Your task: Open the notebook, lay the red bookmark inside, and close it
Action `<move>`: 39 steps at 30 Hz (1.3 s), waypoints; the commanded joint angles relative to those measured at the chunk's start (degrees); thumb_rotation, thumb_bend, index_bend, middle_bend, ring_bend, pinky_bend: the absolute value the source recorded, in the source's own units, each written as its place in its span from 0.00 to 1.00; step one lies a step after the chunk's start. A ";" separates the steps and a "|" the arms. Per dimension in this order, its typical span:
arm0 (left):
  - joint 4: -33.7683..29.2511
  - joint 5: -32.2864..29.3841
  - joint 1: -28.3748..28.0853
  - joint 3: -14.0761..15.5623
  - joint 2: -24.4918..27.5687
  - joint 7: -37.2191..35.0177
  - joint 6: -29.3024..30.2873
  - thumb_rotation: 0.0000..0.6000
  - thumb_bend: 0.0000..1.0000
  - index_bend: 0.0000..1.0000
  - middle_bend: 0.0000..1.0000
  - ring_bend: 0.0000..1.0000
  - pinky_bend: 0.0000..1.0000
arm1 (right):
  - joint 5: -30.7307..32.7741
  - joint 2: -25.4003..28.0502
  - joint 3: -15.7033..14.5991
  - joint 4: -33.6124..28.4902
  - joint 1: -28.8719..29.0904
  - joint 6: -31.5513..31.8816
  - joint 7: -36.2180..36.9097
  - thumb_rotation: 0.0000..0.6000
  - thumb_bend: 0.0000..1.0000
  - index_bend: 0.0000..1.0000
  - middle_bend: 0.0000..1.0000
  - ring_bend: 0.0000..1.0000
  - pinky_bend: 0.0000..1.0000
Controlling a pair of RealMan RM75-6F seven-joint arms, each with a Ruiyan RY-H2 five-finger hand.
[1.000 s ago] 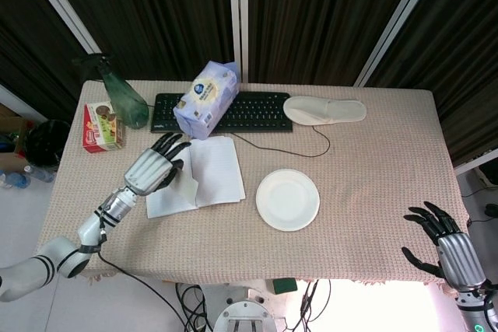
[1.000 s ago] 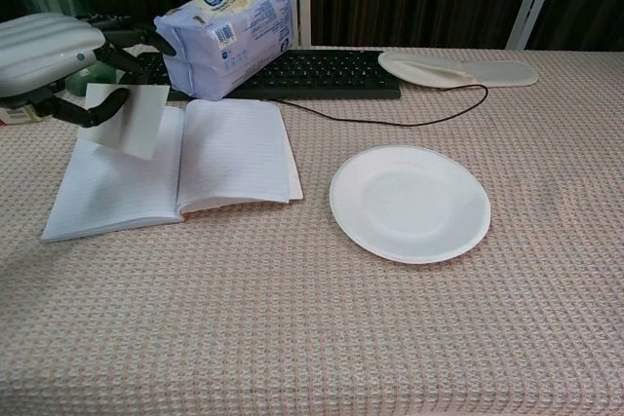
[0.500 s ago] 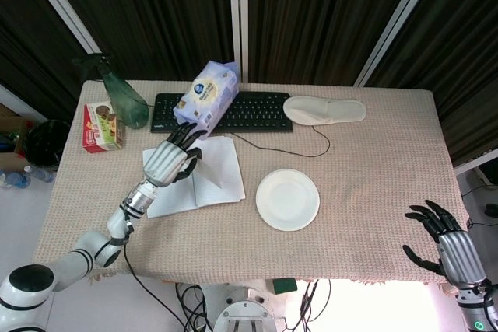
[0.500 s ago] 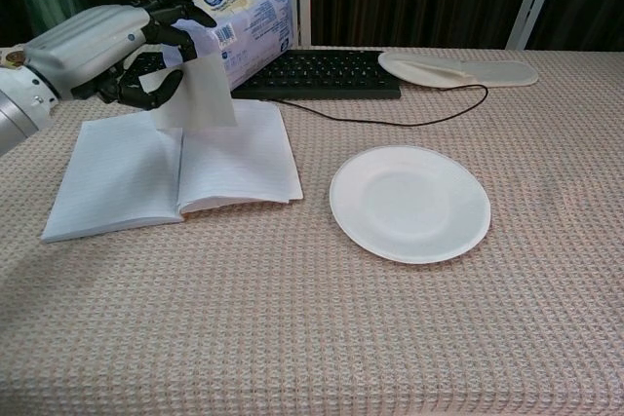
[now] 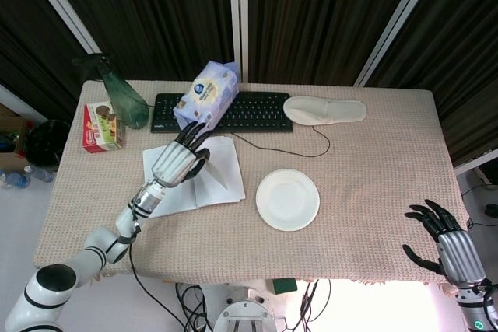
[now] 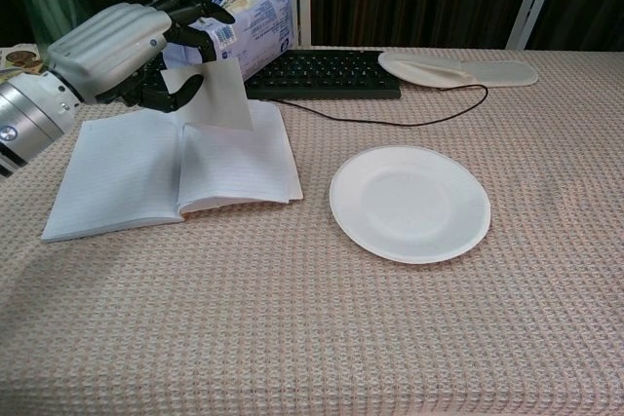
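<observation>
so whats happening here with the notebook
The robot's left hand is holding the bookmark by its upper edge, above the white lined notebook, which lies open on the beige woven tablecloth. The bookmark hangs over the right-hand page, near the spine. Only the bookmark's pale side shows in either view. The right hand is at the table's near right corner, fingers apart, holding nothing. A round white plate sits right of the notebook.

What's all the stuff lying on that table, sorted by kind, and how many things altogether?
Notebook: 1
Bookmark, held in the left hand: 1
Keyboard: 1
Tissue pack: 1
White plate: 1
Slipper: 1
Green spray bottle: 1
Snack box: 1
Total: 8
</observation>
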 commanded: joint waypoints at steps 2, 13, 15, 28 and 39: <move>2.98 0.76 -1.03 1.07 -1.10 0.97 0.30 1.00 0.48 0.53 0.14 0.04 0.07 | 0.13 0.02 -0.01 0.14 -0.22 0.24 0.24 1.00 0.20 0.31 0.21 0.10 0.19; 7.33 0.36 -0.10 2.92 -2.42 -0.72 0.47 1.00 0.42 0.51 0.13 0.04 0.07 | 0.10 -0.46 0.05 0.88 -0.12 0.08 0.69 1.00 0.20 0.31 0.21 0.10 0.19; 7.97 0.41 0.00 3.34 -2.50 -0.69 0.31 1.00 0.41 0.50 0.13 0.04 0.07 | 0.01 -0.47 0.06 0.82 -0.12 0.17 0.63 1.00 0.20 0.31 0.21 0.10 0.19; 7.47 0.83 2.15 6.14 0.71 0.87 -0.22 1.00 0.40 0.50 0.13 0.04 0.07 | -0.12 -0.46 0.01 0.61 -0.10 0.12 0.31 1.00 0.20 0.31 0.21 0.10 0.19; -1.44 -1.75 4.23 6.75 10.05 5.87 -6.72 1.00 0.42 0.31 0.10 0.04 0.07 | -0.36 -0.31 0.06 0.39 0.05 0.20 0.27 1.00 0.20 0.31 0.21 0.10 0.19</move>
